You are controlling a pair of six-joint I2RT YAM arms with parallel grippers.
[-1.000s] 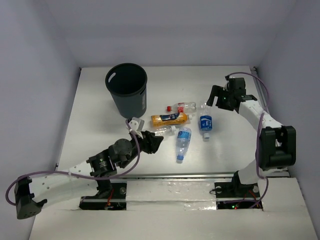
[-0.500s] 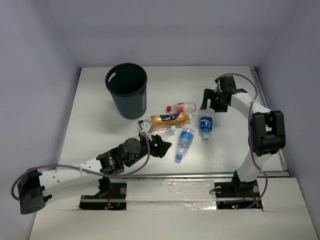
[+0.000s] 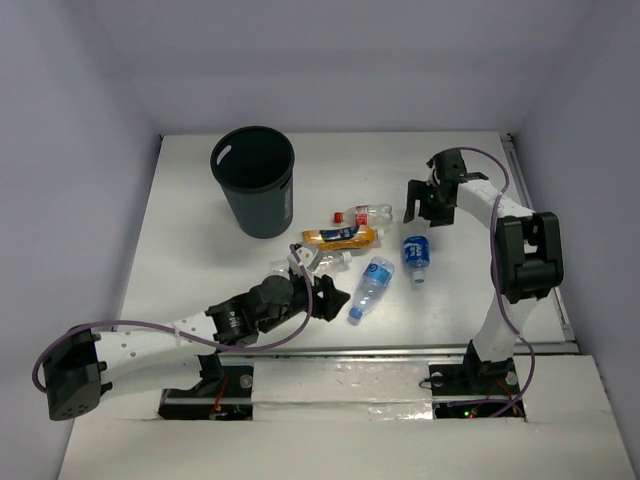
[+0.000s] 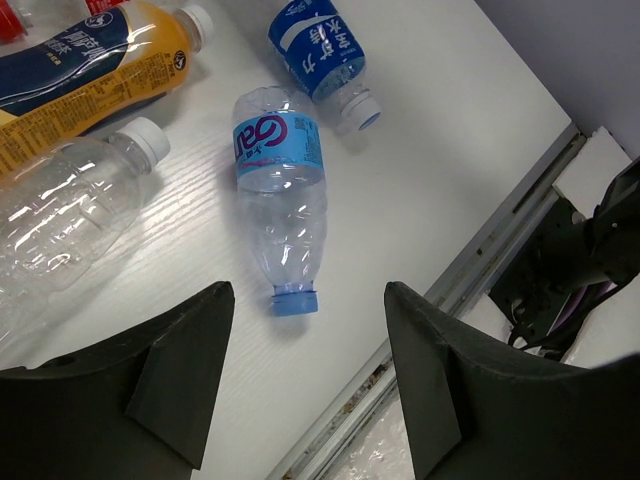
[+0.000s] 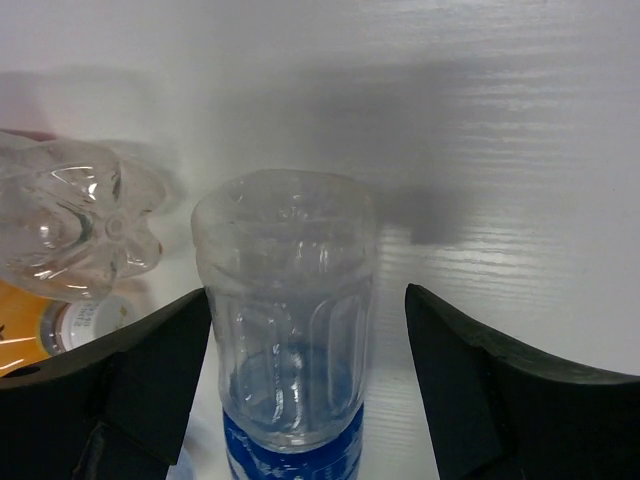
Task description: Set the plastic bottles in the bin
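Observation:
The black bin (image 3: pixel 255 188) stands upright at the back left. Several plastic bottles lie in the middle: a red-capped clear one (image 3: pixel 368 213), an orange one (image 3: pixel 340 238), a plain clear one (image 3: pixel 325 260) and two blue-labelled ones (image 3: pixel 368 286) (image 3: pixel 415 251). My left gripper (image 3: pixel 328 297) (image 4: pixel 310 335) hangs open and empty just short of the blue-capped bottle (image 4: pixel 280 190). My right gripper (image 3: pixel 424 206) (image 5: pixel 308 295) is open, its jaws either side of the base of the other blue-labelled bottle (image 5: pixel 285 320), with a gap on the right side.
The table's front rail (image 4: pixel 480 262) runs close under my left gripper, with the right arm's base (image 4: pixel 585 250) beyond it. The red-capped bottle's base (image 5: pixel 70 225) and the orange bottle's white cap (image 5: pixel 85 322) lie just left of my right gripper.
My left arm has reached right toward the blue-capped bottle and its jaws have widened. My right gripper has swung left and down over the other blue-labelled bottle, narrowing slightly.

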